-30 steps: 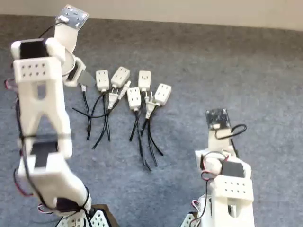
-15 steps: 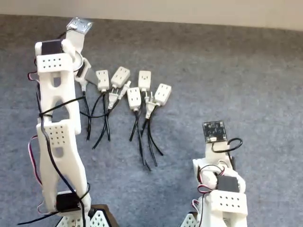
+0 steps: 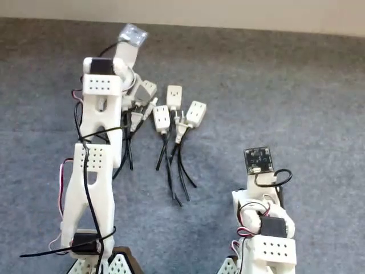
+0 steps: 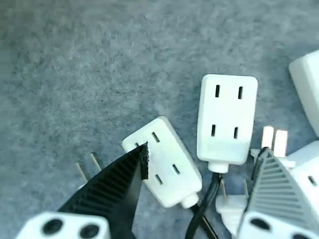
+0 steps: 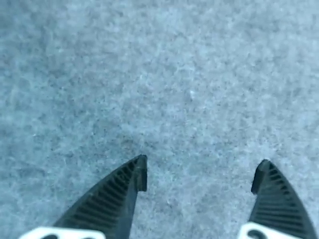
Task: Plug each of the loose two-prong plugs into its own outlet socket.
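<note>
Left gripper (image 4: 204, 154) hangs right over the left end of the socket pile, jaws spread wide and nothing in them. In its wrist view a tilted socket (image 4: 162, 167) sits in the gap, one corner tucked behind the black fingertip (image 4: 132, 167). An upright socket (image 4: 227, 117) lies just beside it, also within the gap. A set of plug prongs (image 4: 274, 141) pokes out right by the grey fingertip (image 4: 271, 184). A loose plug (image 4: 233, 208) lies at the cord end of the upright socket, next to its black cord (image 4: 209, 199). Another prong pair (image 4: 85, 167) shows on the outer side of the black fingertip.

From the high view, the left arm (image 3: 97, 142) covers that end of the pile. Three more sockets lie just past it to the right: the far socket (image 3: 174, 96), the middle socket (image 3: 161, 116) and the right socket (image 3: 195, 113), cords trailing back toward the bases.

Right gripper (image 5: 202, 167) is also wide open and empty, over bare carpet (image 5: 189, 74), well apart from the pile. The right arm (image 3: 265, 228) sits folded near its base.
</note>
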### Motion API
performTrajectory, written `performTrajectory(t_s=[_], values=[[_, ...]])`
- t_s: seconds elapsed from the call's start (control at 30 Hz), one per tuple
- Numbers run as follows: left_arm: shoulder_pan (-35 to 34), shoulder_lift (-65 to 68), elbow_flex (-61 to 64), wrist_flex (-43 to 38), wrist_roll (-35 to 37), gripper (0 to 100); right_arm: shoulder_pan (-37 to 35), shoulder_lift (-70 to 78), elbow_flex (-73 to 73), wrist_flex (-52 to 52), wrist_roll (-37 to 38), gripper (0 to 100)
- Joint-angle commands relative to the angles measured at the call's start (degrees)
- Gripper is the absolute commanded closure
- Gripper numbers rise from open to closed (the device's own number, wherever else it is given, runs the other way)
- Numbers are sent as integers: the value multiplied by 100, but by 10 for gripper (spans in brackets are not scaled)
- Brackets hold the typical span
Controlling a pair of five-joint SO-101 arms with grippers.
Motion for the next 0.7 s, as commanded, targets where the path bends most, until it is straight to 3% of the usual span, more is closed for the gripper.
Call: performTrajectory(t_s=[0.0, 0.23, 0.67], values=[[-198, 48, -303, -273, 53, 663, -66, -84, 48, -40, 62, 666], [-716, -4, -321, -536, 290, 663, -347, -84, 127, -40, 70, 666], [-743, -171, -637, -281, 422, 663, -356, -84, 127, -40, 70, 666]])
